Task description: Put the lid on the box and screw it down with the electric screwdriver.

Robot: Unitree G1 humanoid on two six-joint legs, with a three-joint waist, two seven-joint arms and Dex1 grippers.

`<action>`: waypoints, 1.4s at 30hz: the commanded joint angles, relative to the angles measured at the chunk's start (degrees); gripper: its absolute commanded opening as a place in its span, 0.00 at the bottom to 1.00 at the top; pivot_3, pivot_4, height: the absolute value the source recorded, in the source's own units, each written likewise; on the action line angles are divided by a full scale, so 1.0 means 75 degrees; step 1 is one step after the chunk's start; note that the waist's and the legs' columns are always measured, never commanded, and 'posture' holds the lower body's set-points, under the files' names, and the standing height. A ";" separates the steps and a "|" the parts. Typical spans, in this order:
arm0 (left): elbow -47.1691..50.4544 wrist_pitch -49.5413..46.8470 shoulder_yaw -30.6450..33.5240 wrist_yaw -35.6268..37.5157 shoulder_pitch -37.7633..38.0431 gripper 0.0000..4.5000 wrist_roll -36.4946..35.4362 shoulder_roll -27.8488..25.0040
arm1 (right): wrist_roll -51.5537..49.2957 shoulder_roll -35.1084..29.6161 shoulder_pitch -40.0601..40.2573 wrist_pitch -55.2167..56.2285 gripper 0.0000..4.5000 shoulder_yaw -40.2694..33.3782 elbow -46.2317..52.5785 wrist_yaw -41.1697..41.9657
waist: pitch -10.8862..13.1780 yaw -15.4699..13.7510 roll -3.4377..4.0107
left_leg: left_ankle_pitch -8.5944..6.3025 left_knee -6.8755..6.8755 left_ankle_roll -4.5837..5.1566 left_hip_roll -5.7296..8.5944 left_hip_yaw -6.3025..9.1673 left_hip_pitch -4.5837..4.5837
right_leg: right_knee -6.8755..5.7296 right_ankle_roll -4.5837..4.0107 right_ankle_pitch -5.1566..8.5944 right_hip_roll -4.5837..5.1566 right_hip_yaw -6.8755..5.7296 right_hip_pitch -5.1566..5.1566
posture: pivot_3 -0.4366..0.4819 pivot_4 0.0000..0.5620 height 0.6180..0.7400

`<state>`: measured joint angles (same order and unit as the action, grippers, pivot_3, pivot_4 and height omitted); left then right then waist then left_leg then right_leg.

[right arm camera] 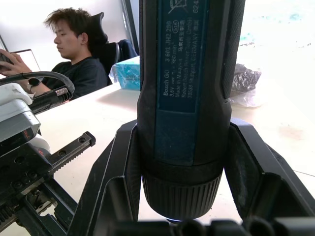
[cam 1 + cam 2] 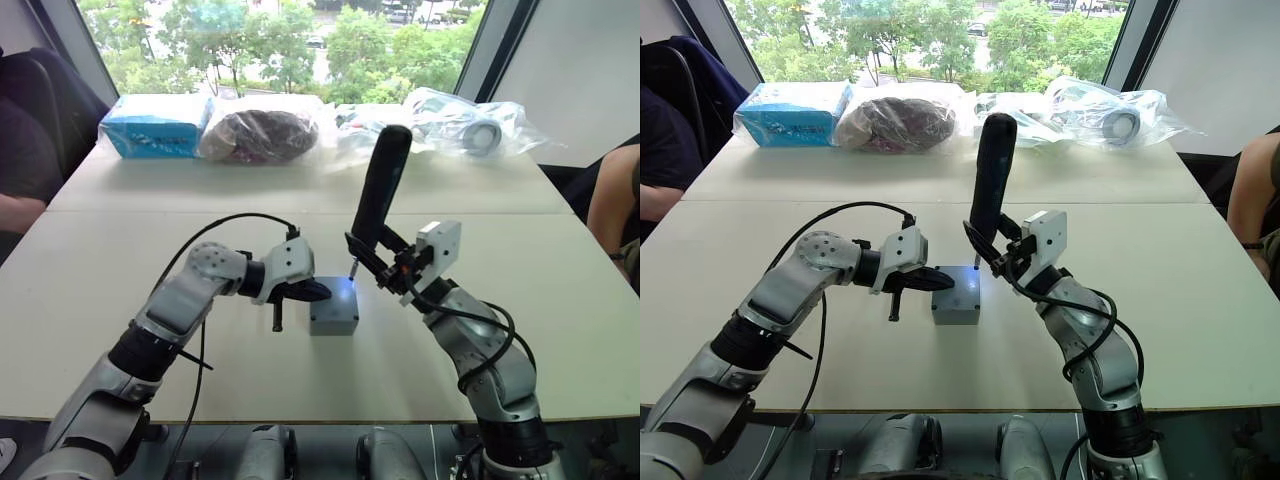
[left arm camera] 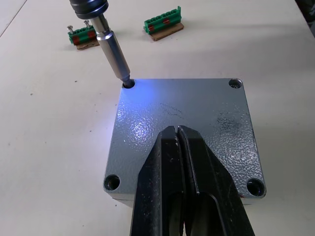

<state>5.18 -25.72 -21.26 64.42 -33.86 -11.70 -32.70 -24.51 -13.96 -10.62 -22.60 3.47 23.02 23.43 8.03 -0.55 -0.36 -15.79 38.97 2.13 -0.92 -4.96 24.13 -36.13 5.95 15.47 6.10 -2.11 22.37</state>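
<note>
The grey lid (image 3: pixel 197 118) lies flat on top of the grey box (image 2: pixel 334 318) in the middle of the table. My left gripper (image 3: pixel 176 130) is shut, its fingertips pressing down on the lid's top. The dark electric screwdriver (image 2: pixel 381 190) stands nearly upright in my right gripper (image 2: pixel 381 262), which is shut on its body (image 1: pixel 189 88). Its metal bit (image 3: pixel 114 56) sits in the lid's far corner screw hole (image 3: pixel 129 83), and a blue light glows on the lid there. The other three corner holes show open.
Two green connector strips (image 3: pixel 164 21) lie on the table to the right of the box, one (image 3: pixel 81 35) with screws standing in it. A blue carton (image 2: pixel 155 125) and plastic bags (image 2: pixel 262 133) line the far edge. People sit at the left (image 1: pixel 74 54) and right (image 2: pixel 612 200) sides.
</note>
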 commanded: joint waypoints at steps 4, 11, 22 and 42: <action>-0.0016 -0.0402 0.0417 -0.0120 0.0190 0.00 -0.0256 -0.0055 | -0.0371 -0.0426 -0.0738 -0.1772 0.40 -0.0457 0.0863 -0.0692 | 0.0006 0.0024 0.0008 | -0.0001 -0.0010 -0.0001 0.0004 0.0000 0.0003 | -0.0001 -0.0016 0.0008 0.0019 -0.0006 0.0011 | 0.48 0.27 1.00; 0.0089 -0.1866 0.1930 -0.0402 -0.0279 0.00 -0.2034 0.0521 | -0.3431 -0.1479 -0.3838 -0.5928 0.40 -0.2936 0.1051 -0.1924 | 0.0077 -0.0025 0.0083 | 0.0023 0.0009 -0.0035 0.0035 0.0016 0.0152 | -0.0026 -0.0023 -0.0004 0.0069 -0.0033 0.0138 | 0.48 0.27 1.00; 0.1220 -0.1764 0.1398 0.0672 -0.0802 0.00 -0.2392 -0.0102 | -0.5719 -0.4865 -0.3908 -0.9321 0.40 -0.4567 -0.1888 -0.2130 | 0.0113 -0.0046 0.0082 | 0.0005 0.0004 0.0008 0.0047 0.0011 0.0174 | 0.0004 0.0012 -0.0021 0.0022 -0.0079 0.0130 | 0.48 0.27 1.00; 0.1469 -0.0900 0.0599 0.0229 -0.0510 0.00 -0.1454 0.0035 | -0.5633 -0.6422 -0.2758 -0.9320 0.40 -0.2300 -0.4588 -0.2153 | 0.0141 -0.0017 0.0103 | -0.0011 0.0026 0.0045 0.0023 -0.0023 0.0166 | 0.0008 0.0043 -0.0034 -0.0024 -0.0017 0.0140 | 0.48 0.27 1.00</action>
<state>14.40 -32.25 -18.49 67.18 -37.74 -21.91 -32.66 -68.29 -62.61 -28.91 -92.14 -13.04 -11.66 6.61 9.08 -0.68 0.42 -15.86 39.17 2.45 -0.75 -5.14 25.38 -36.07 6.34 15.18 5.91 -2.21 23.43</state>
